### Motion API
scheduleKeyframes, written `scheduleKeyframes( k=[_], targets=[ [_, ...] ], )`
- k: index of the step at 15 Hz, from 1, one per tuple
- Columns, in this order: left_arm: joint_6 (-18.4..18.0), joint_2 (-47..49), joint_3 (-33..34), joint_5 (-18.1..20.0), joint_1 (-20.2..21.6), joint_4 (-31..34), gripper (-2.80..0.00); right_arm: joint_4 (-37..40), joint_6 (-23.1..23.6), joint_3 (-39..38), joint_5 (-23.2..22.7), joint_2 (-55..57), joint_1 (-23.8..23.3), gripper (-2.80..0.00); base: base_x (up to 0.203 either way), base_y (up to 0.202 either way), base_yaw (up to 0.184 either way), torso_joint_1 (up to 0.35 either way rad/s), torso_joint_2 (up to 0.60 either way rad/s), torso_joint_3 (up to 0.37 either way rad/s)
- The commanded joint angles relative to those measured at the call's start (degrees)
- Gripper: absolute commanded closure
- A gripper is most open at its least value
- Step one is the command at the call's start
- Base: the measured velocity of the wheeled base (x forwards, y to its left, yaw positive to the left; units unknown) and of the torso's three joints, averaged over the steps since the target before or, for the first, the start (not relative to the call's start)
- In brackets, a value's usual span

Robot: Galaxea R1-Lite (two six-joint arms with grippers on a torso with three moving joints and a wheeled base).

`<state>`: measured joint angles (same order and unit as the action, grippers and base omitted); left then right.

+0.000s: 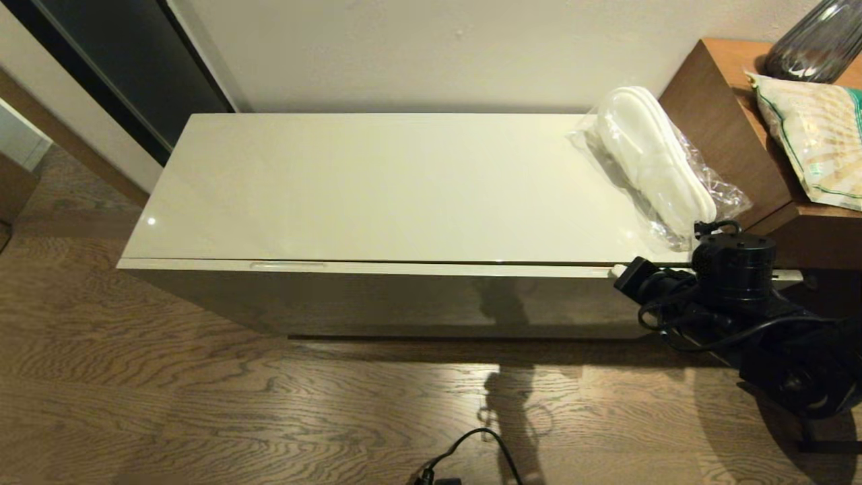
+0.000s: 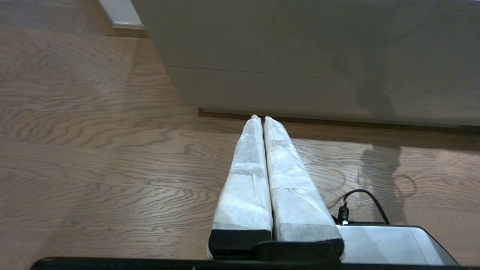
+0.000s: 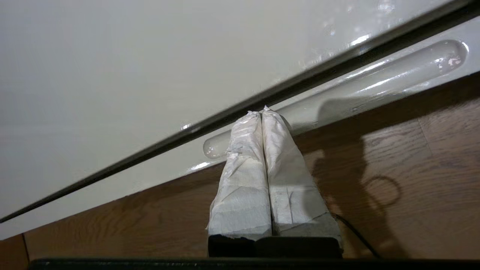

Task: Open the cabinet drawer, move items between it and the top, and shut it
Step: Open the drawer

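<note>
**Glossy cream cabinet, bagged slippers, two wrapped end effectors**

Cream-white, mirror-smooth top point(image 1: 377, 188): long flat rectangular slab, much wider than deep, lying just above and behind the right end effector point(image 1: 617, 271).

Cabinet drawer point(image 1: 404, 296): glossy cream-grey front panel, slightly ajar under the top. Its right-hand oblong slot point(image 3: 337, 95), a rounded shallow recess, sits directly at the right end effector's tips.

Slippers point(image 1: 650, 162): flat, white, stacked inside a crinkly clear plastic bag on the top, just behind the right end effector. No print legible.

Right end effector: fingers point(image 3: 245, 176) wrapped in creased white fabric tape, pressed together, empty.

Left end effector point(image 2: 259, 119): same white wrapping, fingers pressed together, empty, low over the wood-grain floor point(image 2: 93, 150) before the cabinet's base.

Snack bag point(image 1: 815, 141): pale, green-trimmed, on the brown wooden side table point(image 1: 714, 128) beyond the right end effector; its writing is unreadable.
</note>
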<state>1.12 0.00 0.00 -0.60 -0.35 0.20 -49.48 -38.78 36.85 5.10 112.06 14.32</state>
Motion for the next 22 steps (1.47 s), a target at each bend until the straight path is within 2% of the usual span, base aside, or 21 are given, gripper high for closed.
scheduleKeyframes(
  k=[1,5,10,12,16,17,18,19,20,21,22],
  targets=[
    [0.0,0.0,0.1,0.0,0.0,0.0,0.00,15.4,-0.2,-1.0,-0.1,-3.9,0.1,0.00,0.000,0.000,0.000,0.000,0.00,0.000],
    [0.0,0.0,0.1,0.0,0.0,0.0,0.00,26.1,-0.2,-1.2,-0.6,-16.5,0.1,0.00,0.000,0.000,0.000,0.000,0.00,0.000],
    [0.0,0.0,0.1,0.0,0.0,0.0,0.00,50.5,-0.3,0.3,-3.2,-35.5,0.1,0.00,0.000,0.000,0.000,0.000,0.00,0.000],
    [0.0,0.0,0.0,0.0,0.0,0.0,0.00,57.6,-0.4,0.9,-3.3,-41.5,0.0,0.00,0.000,0.000,0.000,0.000,0.00,0.000],
    [0.0,0.0,0.1,0.0,0.0,0.0,0.00,59.6,-5.1,7.2,-2.4,-41.6,0.0,0.00,0.000,0.000,0.000,0.000,0.00,0.000],
    [0.0,0.0,0.0,0.0,0.0,0.0,0.00,59.5,-4.0,8.0,-2.2,-42.8,0.0,0.00,0.000,0.000,0.000,0.000,0.00,0.000],
    [0.0,-0.1,0.1,0.0,0.0,0.0,0.00,59.5,-0.7,8.7,-2.0,-44.2,0.1,0.00,0.000,0.000,0.000,0.000,0.00,0.000],
    [0.0,0.0,0.1,0.0,0.0,0.0,0.00,59.8,5.5,9.6,-1.0,-45.2,0.0,0.00,0.000,0.000,0.000,0.000,0.00,0.000],
    [0.0,0.0,0.0,0.0,0.0,0.0,0.00,60.1,16.1,10.9,2.7,-46.1,-0.1,0.00,0.000,0.000,0.000,0.000,0.00,0.000],
    [0.0,0.0,0.1,0.0,0.0,0.0,0.00,60.5,22.4,12.2,9.6,-46.6,0.1,0.00,0.000,0.000,0.000,0.000,0.00,0.000],
    [0.0,0.0,0.1,0.0,0.0,0.0,0.00,60.9,25.2,13.3,15.5,-46.9,1.8,0.00,0.000,0.000,0.000,0.000,0.00,0.000]
  ],
)
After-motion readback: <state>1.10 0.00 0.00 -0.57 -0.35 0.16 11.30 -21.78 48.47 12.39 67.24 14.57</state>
